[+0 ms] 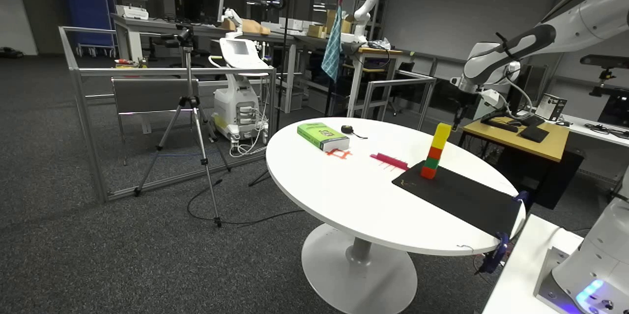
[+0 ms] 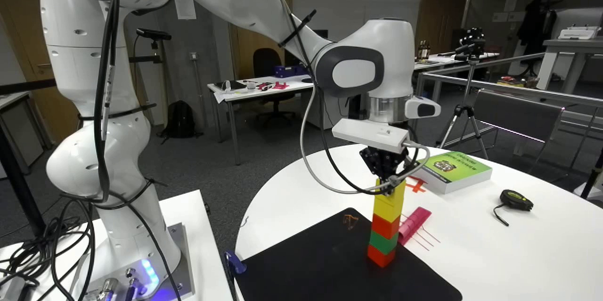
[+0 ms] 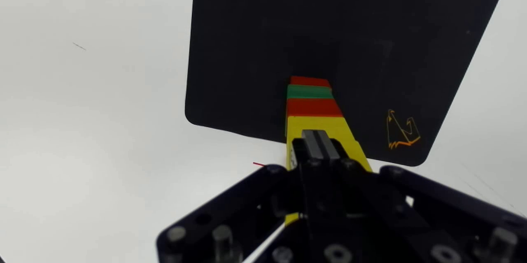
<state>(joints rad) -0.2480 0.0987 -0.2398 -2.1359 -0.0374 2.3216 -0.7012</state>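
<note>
A narrow tower of blocks stands on the black mat, in both exterior views. From the bottom it shows a red block, a green block, another red block and a taller yellow part on top. My gripper hangs beside the yellow top, on the robot arm's side. In the wrist view the two grey fingertip pads of the gripper meet, holding nothing, in front of the yellow part. Whether they touch it I cannot tell.
On the white round table lie a green book, a black tape measure and a magenta piece beside the mat. Blue clamps grip the table edge near the robot's base. Loose cables loop round the wrist.
</note>
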